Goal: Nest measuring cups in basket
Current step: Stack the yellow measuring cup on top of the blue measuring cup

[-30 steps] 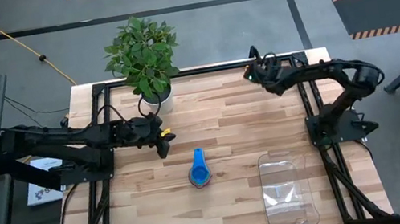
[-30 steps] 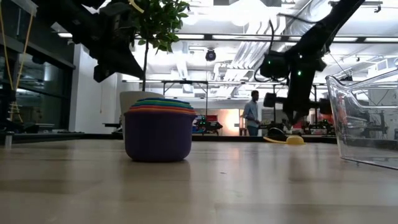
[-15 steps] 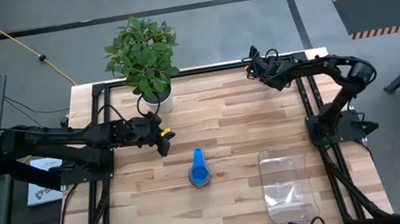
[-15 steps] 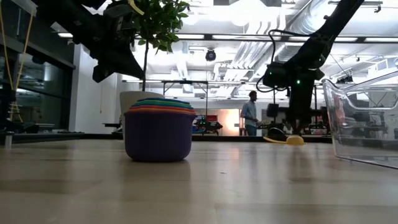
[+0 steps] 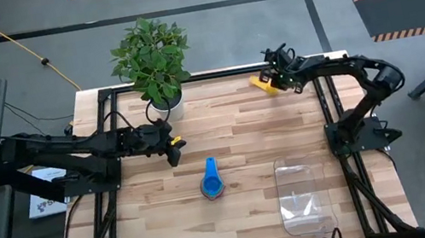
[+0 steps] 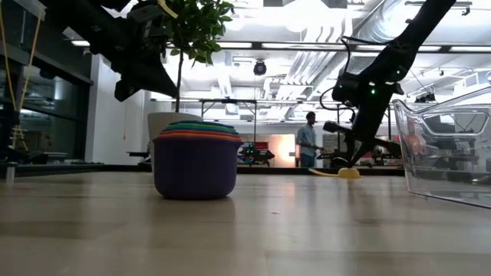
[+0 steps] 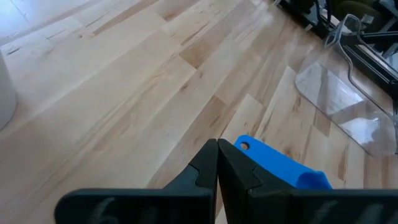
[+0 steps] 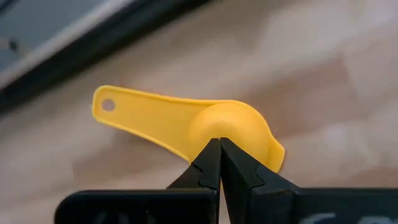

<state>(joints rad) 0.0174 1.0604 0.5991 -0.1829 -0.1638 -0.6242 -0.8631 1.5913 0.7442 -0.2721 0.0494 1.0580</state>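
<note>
A stack of nested measuring cups point(image 5: 212, 185) stands on its bottom mid-table. Its outer cup point(image 6: 195, 164) is purple and the top cup's light blue handle point(image 7: 273, 165) points to the far edge. A yellow cup point(image 5: 262, 83) lies mouth down near the far right edge. My right gripper point(image 5: 278, 74) is shut at its bowl. My left gripper point(image 5: 174, 149) is shut and hovers left of the stack, touching nothing. The clear basket point(image 5: 304, 199) rests on the table near the right corner. My right gripper point(image 8: 219, 149) has its shut fingertips against the domed bowl point(image 8: 233, 124) of the yellow cup, coming slanting down from the table's right. The handle point(image 8: 134, 109) points away from the fingers. The cup lies mouth down on the table point(image 6: 341, 173).
A leafy plant in a white pot point(image 5: 152, 60) stands at the far edge, behind the left gripper. Black frame rails point(image 5: 325, 109) run along both table sides. Bare wood lies between the stack and the basket point(image 6: 449, 153). A person point(image 6: 307, 142) stands far off in the room.
My right gripper has moved a little toward the table's left edge and come down lower, uncovering the yellow cup in the high view. The yellow cup has slid slightly toward the table's left. The left arm and the stack have kept still.
</note>
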